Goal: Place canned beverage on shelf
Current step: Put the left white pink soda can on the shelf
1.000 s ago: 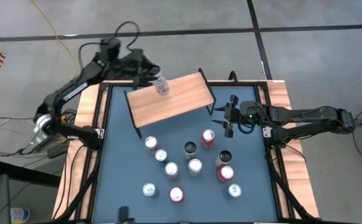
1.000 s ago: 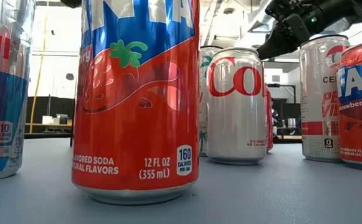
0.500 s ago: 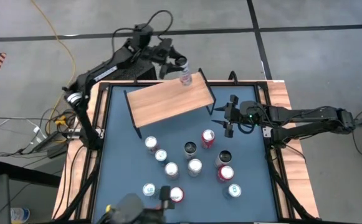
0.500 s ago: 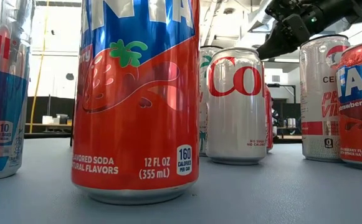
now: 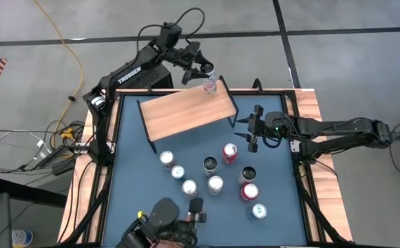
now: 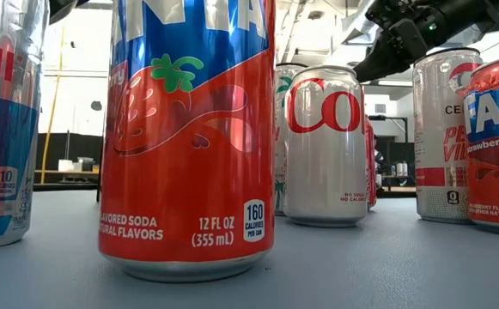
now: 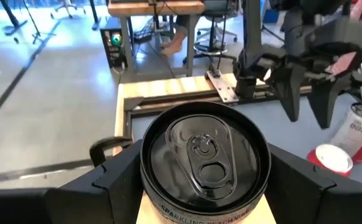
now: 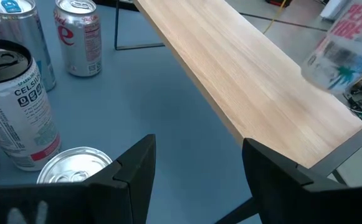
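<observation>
High view, left tool [image 5: 203, 74] gripping cylindrical can [image 5: 209, 85], flat wooden shelf [image 5: 186, 110]

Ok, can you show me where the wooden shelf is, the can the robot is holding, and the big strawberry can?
shelf [image 5: 186, 110], high view, middle of the wooden top.
held can [image 7: 202, 152], left wrist view, its black lid.
strawberry can [image 6: 189, 146], low view, its red side.
</observation>
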